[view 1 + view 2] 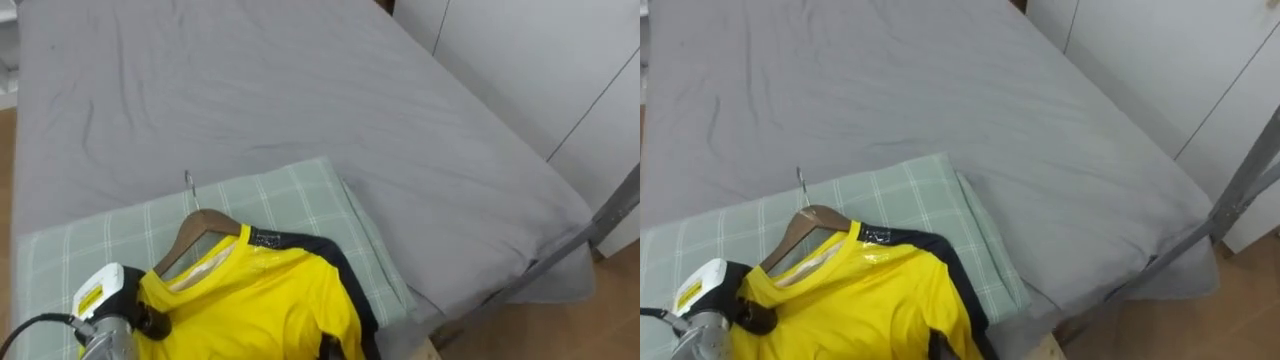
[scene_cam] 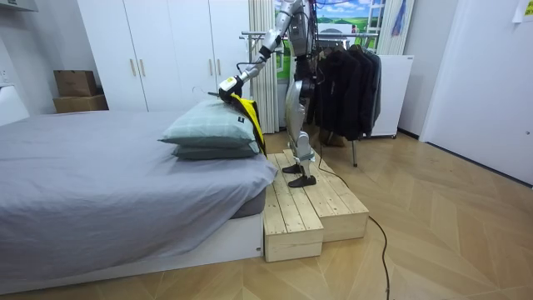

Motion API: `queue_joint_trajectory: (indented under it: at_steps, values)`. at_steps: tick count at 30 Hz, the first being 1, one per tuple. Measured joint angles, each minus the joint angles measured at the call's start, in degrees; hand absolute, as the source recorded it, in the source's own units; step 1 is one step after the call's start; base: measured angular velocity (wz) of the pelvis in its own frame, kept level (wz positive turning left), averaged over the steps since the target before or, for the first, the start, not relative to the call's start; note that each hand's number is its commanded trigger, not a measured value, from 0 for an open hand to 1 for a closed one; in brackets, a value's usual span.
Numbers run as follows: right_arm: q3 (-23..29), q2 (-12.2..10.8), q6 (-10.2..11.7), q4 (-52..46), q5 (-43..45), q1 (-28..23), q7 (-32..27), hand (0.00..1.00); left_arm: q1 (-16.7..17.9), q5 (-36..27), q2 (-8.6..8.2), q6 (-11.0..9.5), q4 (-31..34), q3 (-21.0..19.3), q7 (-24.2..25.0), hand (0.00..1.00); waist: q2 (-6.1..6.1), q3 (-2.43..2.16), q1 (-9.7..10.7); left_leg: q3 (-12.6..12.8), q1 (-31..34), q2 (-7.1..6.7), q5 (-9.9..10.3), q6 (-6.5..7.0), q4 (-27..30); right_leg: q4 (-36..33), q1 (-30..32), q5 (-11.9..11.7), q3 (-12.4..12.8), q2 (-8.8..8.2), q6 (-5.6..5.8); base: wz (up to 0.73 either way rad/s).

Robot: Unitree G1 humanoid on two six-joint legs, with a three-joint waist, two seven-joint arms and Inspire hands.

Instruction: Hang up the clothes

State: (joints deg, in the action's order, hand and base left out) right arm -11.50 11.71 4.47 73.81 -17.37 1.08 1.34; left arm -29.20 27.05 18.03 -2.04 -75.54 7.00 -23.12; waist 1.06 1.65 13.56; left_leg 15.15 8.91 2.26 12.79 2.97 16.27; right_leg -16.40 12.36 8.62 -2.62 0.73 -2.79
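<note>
Yellow shirt [image 1: 250, 300] on hanger [image 1: 196, 234] at left hand [image 2: 226, 85]

Grey bed [image 1: 300, 90]: two checked pillows [image 2: 212, 137] stacked at one end.

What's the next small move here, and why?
Probably lift the wooden hanger clear of the checked pillow. The left hand is at the shoulder of the yellow T-shirt, which already sits on the hanger with the hook free, and the clothes rack stands behind the robot, so lifting comes before turning.

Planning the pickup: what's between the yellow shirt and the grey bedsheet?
Two stacked pillows, top one checked, under the yellow shirt; the room view shows both.
</note>
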Motion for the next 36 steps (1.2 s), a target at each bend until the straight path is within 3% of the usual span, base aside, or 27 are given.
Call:
queue_joint_trajectory:
  at_steps: [8,13,16,20,30,36]
  values:
    - [4.38,0.28,-0.30,1.97,-0.06,-1.58,1.23,0.00,5.48,2.44,0.05,0.13,8.11,0.94,-0.09,1.00,0.64,-0.42,-0.47,-1.26,-3.64,-0.40,-0.21,-0.23,-1.76,2.67,-4.54,-0.17,-1.15,-0.10,0.18,0.08]
    - [8.62,0.25,-0.21,2.00,1.14,-2.48,1.31,0.00,9.36,7.67,0.07,-0.08,20.73,0.76,-0.76,1.00,0.91,-0.54,-1.87,-3.80,-5.05,-0.75,-0.24,-0.25,-1.77,4.28,-7.57,-0.17,-2.98,-0.32,0.21,0.22]
    - [8.81,0.39,-0.13,2.37,1.13,-2.44,1.31,0.00,9.64,7.42,0.04,-1.79,23.24,0.77,-2.64,1.00,1.40,-1.01,-2.82,-4.64,-7.51,-0.89,-0.25,-0.28,-2.87,5.27,-10.14,-0.18,-3.55,-0.31,0.22,0.09]
    - [8.82,0.39,-0.35,2.42,0.98,-2.33,1.64,0.00,11.48,7.40,0.23,-2.29,28.01,0.54,-3.93,1.00,1.99,-1.50,-3.54,-4.49,-10.93,-1.08,-0.41,-0.55,-4.42,5.89,-12.87,0.03,-3.23,-0.25,0.35,-0.02]
    - [9.70,0.55,-2.63,3.14,1.45,-2.70,3.60,0.00,13.64,7.66,0.96,-2.64,40.26,-0.31,-7.31,1.00,1.96,-1.76,-4.66,-4.51,-14.05,-1.31,-0.55,-0.69,-5.41,6.71,-15.58,0.06,-2.96,-0.20,0.42,0.00]
    - [11.18,0.54,-3.18,4.32,1.99,-2.87,4.01,0.00,13.90,7.57,1.04,-2.68,41.29,-0.32,-7.90,1.00,1.95,-1.75,-4.57,-4.45,-14.94,-1.34,-0.56,-0.70,-6.14,7.58,-16.46,0.04,-2.83,-0.09,0.44,0.00]
